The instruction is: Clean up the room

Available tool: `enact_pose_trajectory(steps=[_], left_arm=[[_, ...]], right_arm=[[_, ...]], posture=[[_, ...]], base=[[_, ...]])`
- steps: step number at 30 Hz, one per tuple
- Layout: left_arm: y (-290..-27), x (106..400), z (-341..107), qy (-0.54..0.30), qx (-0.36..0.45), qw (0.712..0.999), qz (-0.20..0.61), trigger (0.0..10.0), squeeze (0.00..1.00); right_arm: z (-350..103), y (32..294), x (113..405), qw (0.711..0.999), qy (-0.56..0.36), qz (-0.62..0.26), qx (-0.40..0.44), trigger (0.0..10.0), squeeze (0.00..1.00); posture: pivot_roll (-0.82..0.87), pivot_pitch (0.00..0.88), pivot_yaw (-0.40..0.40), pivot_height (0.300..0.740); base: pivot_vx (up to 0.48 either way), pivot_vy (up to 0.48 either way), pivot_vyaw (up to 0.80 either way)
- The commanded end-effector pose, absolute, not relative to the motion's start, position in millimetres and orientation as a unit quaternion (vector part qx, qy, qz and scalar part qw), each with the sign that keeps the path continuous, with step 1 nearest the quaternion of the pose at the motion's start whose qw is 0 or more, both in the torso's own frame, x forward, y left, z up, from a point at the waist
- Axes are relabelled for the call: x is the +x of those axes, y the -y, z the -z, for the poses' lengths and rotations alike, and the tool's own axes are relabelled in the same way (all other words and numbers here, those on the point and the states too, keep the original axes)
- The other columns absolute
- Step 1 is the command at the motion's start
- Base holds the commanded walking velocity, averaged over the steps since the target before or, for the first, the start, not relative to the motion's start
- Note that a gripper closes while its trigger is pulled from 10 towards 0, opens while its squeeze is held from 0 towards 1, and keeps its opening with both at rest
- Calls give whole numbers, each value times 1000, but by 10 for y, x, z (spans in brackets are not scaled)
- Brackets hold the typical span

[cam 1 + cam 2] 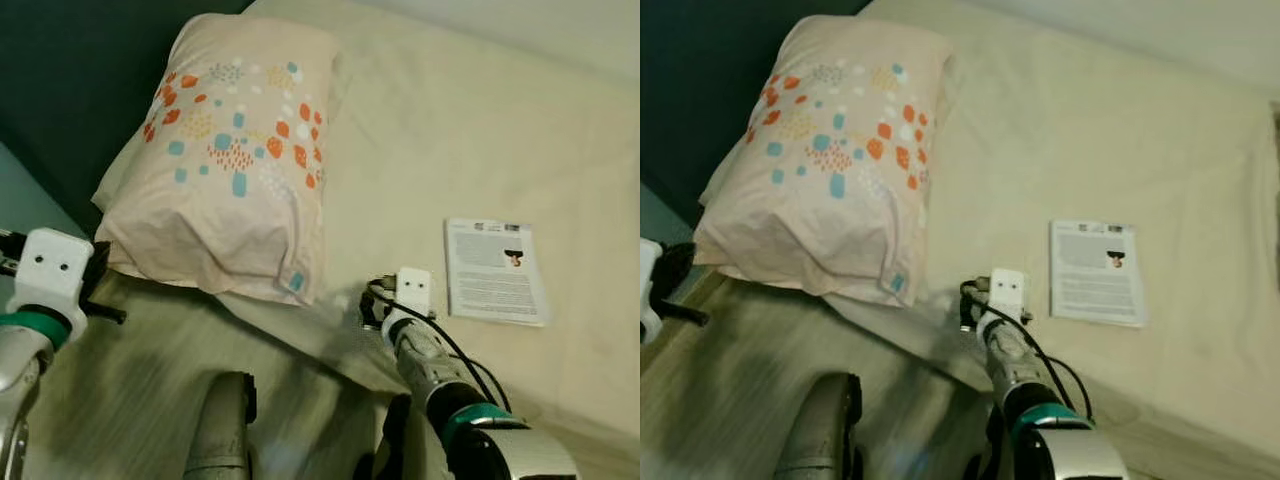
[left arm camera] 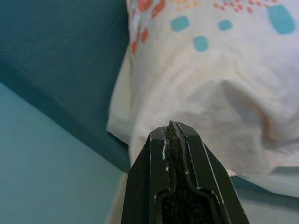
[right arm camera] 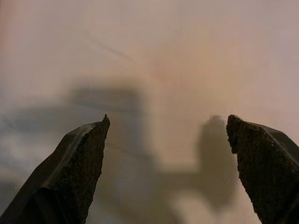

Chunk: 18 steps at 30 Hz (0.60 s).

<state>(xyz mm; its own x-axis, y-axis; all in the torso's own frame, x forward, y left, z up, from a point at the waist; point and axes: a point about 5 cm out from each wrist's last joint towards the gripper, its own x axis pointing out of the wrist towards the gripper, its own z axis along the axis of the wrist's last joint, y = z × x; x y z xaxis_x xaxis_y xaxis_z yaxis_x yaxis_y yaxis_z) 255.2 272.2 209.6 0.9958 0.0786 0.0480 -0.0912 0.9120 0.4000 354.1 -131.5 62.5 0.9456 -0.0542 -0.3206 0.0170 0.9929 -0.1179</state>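
A cream pillow (image 1: 230,160) with orange and teal spots lies at the head of the bed (image 1: 480,130). A white printed paperback book lies flat on the sheet to the pillow's right. My left gripper (image 1: 108,308) sits by the pillow's near left corner. In the left wrist view its fingers (image 2: 172,135) are pressed together, pointing at the pillow's (image 2: 219,93) edge, with nothing seen between them. My right gripper (image 1: 368,305) hovers low over the bare sheet, just off the pillow's near right corner. It is open (image 3: 168,126), casting a shadow on the sheet.
A dark teal headboard (image 1: 70,80) rises behind and left of the pillow, with a paler teal wall (image 2: 46,163) beside it. The bed's near edge runs diagonally under my arms. My own grey body part (image 1: 222,430) shows at the bottom.
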Motion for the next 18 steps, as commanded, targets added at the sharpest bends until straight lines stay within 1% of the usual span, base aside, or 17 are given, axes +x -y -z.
enact_pose_trajectory(steps=[1,2,6,8,9,10,12,15,16,17,18], left_arm=[[-2779,2537,-2170,15,211,975,-64,10000,0],[-2779,2537,-2170,15,211,975,-64,10000,0],[-2845,2557,-2309,33,206,974,-83,10000,0],[-2864,2559,-2326,34,206,974,-88,10000,0],[-2888,2564,-2333,29,203,974,-93,10000,0],[-2888,2564,-2333,29,203,974,-93,10000,0],[-2845,2566,-2275,18,204,976,-77,10000,0],[-2763,2550,-2142,1,204,977,-55,10000,0],[-2713,2541,-2036,-10,200,979,-44,10000,0],[-2713,2541,-2036,-10,200,979,-44,10000,0],[-2641,2538,-1918,-23,197,980,-31,10000,0]], right_arm=[[-643,1354,3543,982,-147,27,-113,10000,0],[-643,1354,3543,982,-147,27,-113,10000,0],[-720,1410,3582,978,-124,45,-162,10000,0],[-723,1428,3583,976,-123,50,-173,10000,0],[-717,1501,3578,975,-128,69,-170,10000,0],[-717,1501,3578,975,-128,69,-170,10000,0],[-715,1583,3570,975,-128,87,-157,10000,0],[-693,1664,3545,970,-127,98,-182,10000,0],[-676,1736,3524,965,-128,107,-202,10000,0],[-676,1736,3524,965,-128,107,-202,10000,0],[-672,1850,3505,958,-128,122,-225,10000,0]], posture=[[462,313,11,576],[462,313,11,576],[465,315,12,576],[465,315,12,576],[455,315,14,576],[455,315,14,576],[442,304,12,576],[419,292,8,576],[380,253,-2,576],[380,253,-2,576],[354,224,-8,576]], base=[[0,0,0],[0,0,0],[0,0,0],[0,0,0],[0,0,0],[0,0,0],[0,0,0],[0,0,0],[0,0,0],[0,0,0],[0,0,0]])
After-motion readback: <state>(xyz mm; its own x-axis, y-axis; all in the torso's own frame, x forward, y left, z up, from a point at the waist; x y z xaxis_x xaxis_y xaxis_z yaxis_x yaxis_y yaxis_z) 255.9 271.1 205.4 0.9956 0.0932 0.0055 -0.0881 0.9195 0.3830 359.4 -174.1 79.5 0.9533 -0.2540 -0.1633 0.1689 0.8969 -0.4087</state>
